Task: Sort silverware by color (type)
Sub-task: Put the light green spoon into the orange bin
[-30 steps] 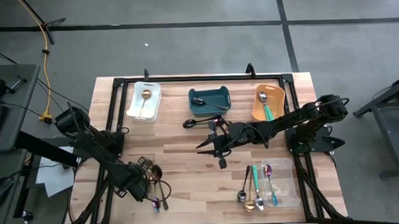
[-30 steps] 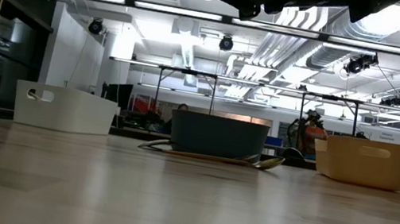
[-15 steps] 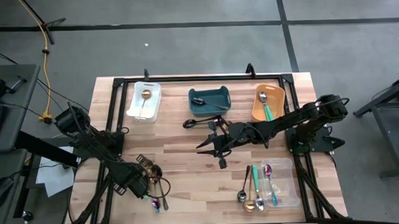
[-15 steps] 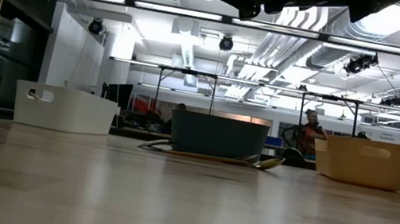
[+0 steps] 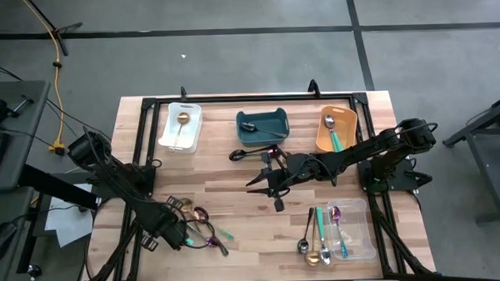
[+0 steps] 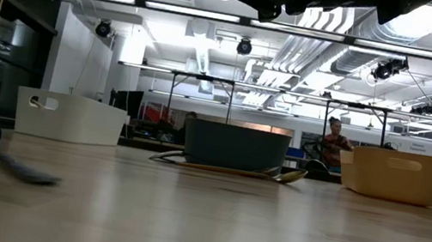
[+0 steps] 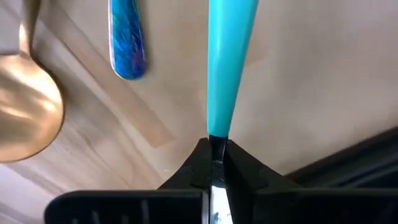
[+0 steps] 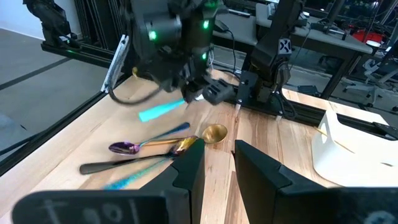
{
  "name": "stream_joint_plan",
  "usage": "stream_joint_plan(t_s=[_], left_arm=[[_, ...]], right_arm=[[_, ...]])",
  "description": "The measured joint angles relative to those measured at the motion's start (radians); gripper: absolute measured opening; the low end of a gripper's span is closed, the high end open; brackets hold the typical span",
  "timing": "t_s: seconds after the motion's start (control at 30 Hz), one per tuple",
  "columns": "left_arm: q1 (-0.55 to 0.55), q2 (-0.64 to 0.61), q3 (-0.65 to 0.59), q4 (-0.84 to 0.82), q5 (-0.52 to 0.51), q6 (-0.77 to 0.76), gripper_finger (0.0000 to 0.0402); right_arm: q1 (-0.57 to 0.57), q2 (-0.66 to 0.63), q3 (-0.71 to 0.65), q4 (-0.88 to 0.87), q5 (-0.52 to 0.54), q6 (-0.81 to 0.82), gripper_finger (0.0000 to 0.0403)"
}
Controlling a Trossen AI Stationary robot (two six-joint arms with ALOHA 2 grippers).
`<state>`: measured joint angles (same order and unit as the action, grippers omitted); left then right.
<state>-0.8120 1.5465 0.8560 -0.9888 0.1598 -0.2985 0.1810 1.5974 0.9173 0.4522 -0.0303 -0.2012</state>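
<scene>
Clamped shut on the teal-handled utensil [image 7: 225, 74], your left gripper [image 7: 214, 163] is holding it over the table's [image 5: 235, 178] near-left corner, beside a gold spoon [image 7: 25, 112] and an iridescent purple spoon [image 7: 127, 37]. Your right gripper [image 5: 264, 183] is waiting mid-table, fingers [image 8: 186, 171] parted, gripping nothing.
</scene>
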Motion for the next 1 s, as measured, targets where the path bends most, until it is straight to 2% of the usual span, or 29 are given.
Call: stream_joint_plan(t_s=[0.13, 0.23, 0.33, 0.43, 0.5, 0.57, 0.7, 0.83, 0.93, 1.0], left_arm=[[-0.001, -0.080, 0.045, -0.021, 0.007, -0.098, 0.0004], [0.003, -0.169, 0.069, 0.013, -0.076, -0.184, 0.0000], [0.014, -0.273, 0.058, 0.124, -0.300, -0.220, 0.0001], [0.033, -0.380, 0.008, 0.283, -0.558, -0.141, 0.0001], [0.060, -0.453, -0.050, 0.418, -0.671, -0.047, 0.0001], [0.096, -0.521, -0.127, 0.590, -0.734, 0.067, 0.0001], [0.192, -0.619, -0.322, 1.012, -0.750, 0.301, 0.0001], [0.298, -0.637, -0.515, 1.458, -0.710, 0.474, 0.0001], [0.369, -0.620, -0.614, 1.693, -0.684, 0.538, 0.0001], [0.410, -0.614, -0.652, 1.765, -0.674, 0.551, 0.0001]], right_arm=[[0.000, 0.000, 0.000, 0.000, 0.000, -0.001, 0.0083], [0.000, 0.000, 0.000, 0.000, 0.000, -0.001, 0.0083], [0.000, 0.000, 0.000, 0.000, 0.000, -0.001, 0.0083], [0.000, 0.000, 0.000, -0.002, 0.000, -0.002, 0.0083], [0.000, 0.000, 0.000, -0.002, 0.000, -0.002, 0.0083], [0.000, 0.000, 0.000, -0.002, 0.000, -0.009, 0.0083], [0.000, 0.000, 0.000, -0.009, 0.000, -0.038, 0.0083], [0.000, 0.000, 0.000, -0.028, 0.000, -0.061, 0.0083], [0.000, 0.000, 0.000, -0.038, 0.000, -0.070, 0.0083], [-0.002, 0.000, 0.000, -0.042, 0.000, -0.070, 0.0083]])
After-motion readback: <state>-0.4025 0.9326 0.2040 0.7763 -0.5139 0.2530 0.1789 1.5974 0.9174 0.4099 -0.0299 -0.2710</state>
